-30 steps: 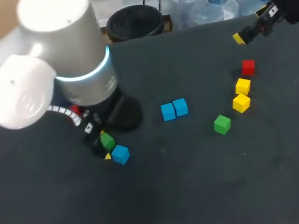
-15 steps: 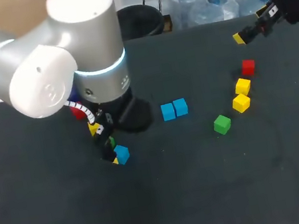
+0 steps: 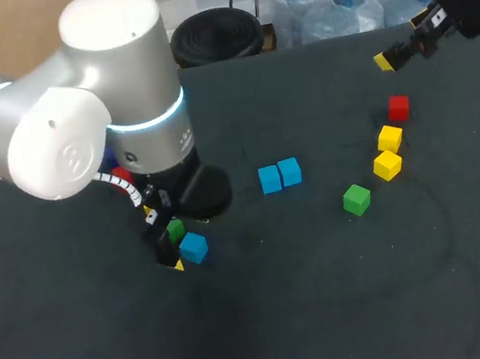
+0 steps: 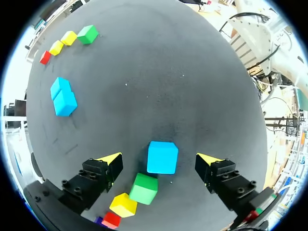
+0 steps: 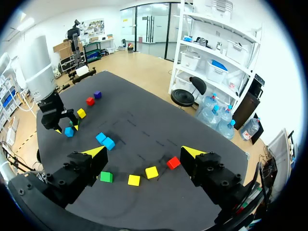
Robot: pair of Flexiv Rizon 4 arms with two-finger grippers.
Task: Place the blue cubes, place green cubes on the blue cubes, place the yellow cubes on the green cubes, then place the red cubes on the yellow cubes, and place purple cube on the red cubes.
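Table (image 3: 338, 311): dark top; every cube lies in its far half, well in from the near edge.
Left group: blue cube (image 4: 162, 157) with the left green cube (image 4: 143, 188) just beside it. The left yellow cube (image 4: 123, 205), left red cube (image 4: 111, 219) and purple cube (image 4: 98, 220) trail on in a line toward the far edge.
Middle: blue pair (image 3: 279, 175) touching side by side, well apart from both other groups.
Right group: right green cube (image 3: 356, 199), yellow pair (image 3: 388, 153) and right red cube (image 3: 398, 107) in a curve near the right edge. The right red cube is the farthest back.
Left arm: comes in from the left edge, its wrist upright over the left group.
Left gripper (image 4: 160, 161): released, fingers spread wide. The blue cube sits between the tips with a gap on each side.
Right arm: comes in at the far right corner.
Right gripper (image 5: 144, 153): released, fingers apart, held high near the far edge beyond the right red cube.
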